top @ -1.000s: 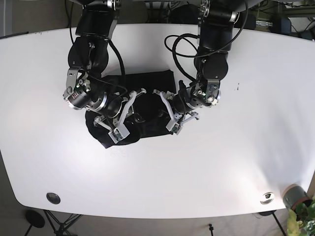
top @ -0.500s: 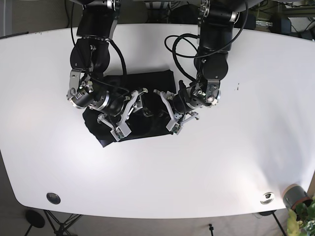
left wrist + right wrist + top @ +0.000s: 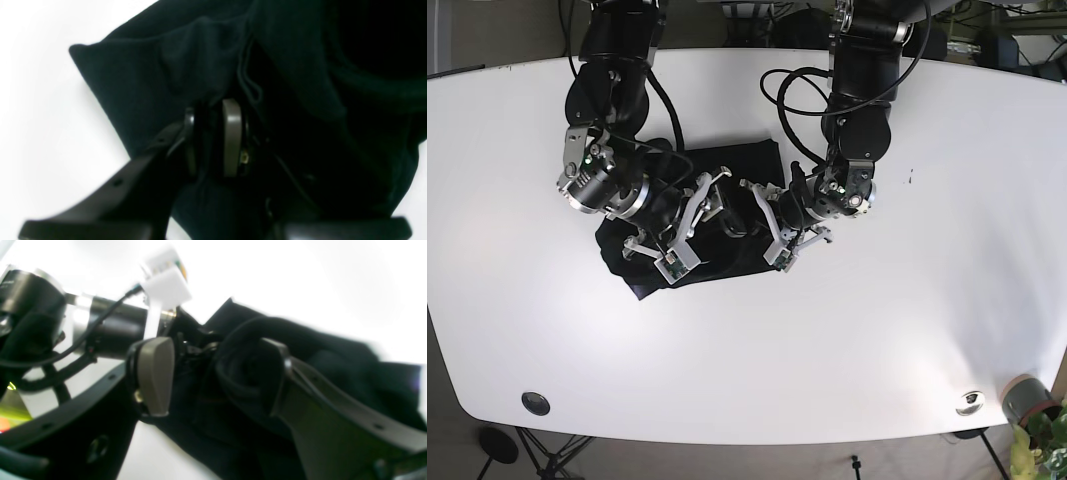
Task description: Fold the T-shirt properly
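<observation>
T-shirt [image 3: 717, 215] in left hand

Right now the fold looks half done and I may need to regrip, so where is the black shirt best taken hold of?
Probably at the free corner of the shirt. It lies flat on the white table as a thin pointed edge, so come in low from the bare table side. The middle is bunched, and the left gripper already pinches a fold there.

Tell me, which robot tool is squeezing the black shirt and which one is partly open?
The left tool is squeezing: its grey pads are nearly together on a fold of the black T-shirt. The right tool is partly open, with cloth lying loosely below its pads.
</observation>
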